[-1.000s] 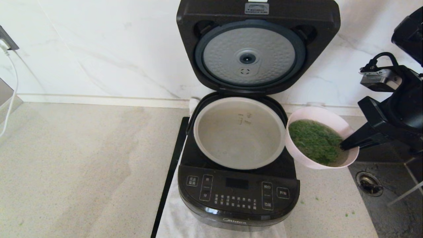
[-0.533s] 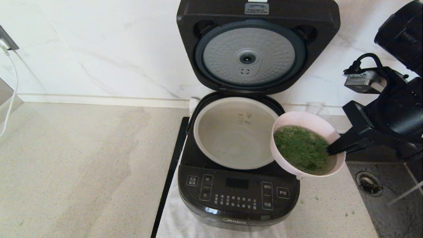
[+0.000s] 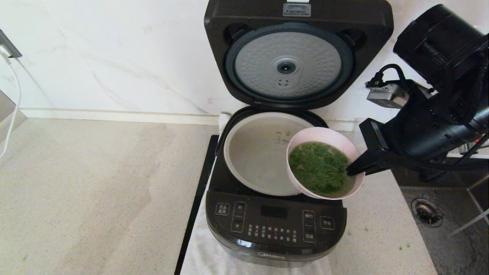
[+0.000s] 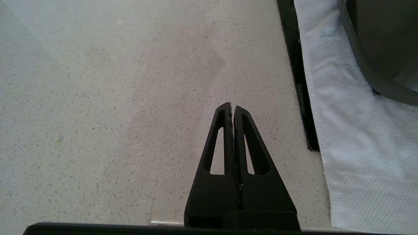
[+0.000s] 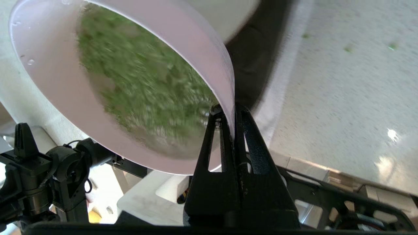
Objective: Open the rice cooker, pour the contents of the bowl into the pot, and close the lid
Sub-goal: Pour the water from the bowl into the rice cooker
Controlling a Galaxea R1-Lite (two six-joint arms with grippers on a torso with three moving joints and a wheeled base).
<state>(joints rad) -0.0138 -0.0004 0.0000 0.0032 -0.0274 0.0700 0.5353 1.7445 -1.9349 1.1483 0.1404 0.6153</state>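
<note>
Now, bowl (image 3: pixel 324 162): one, tilted slightly, over pot (image 3: pixel 259 160) edge
Herbs (image 3: pixel 319 166): inside bowl
Right gripper (image 5: pixel 232 112): clamped on bowl rim
Left gripper (image 4: pixel 232 109): closed, empty
Lid (image 3: pixel 298 53): upright

The bowl (image 3: pixel 324 168) covers the pot's (image 3: pixel 259 156) right-front rim. The lid's (image 3: pixel 298 53) top edge runs off the head view. In the right wrist view the herb bits (image 5: pixel 147 85) are smeared with blur. The rice cooker's (image 3: pixel 275 225) panel labels are too small to read.

Right gripper (image 3: pixel 349 170) pinched closed — left gripper (image 4: pixel 232 107) closed, parked low.
</note>
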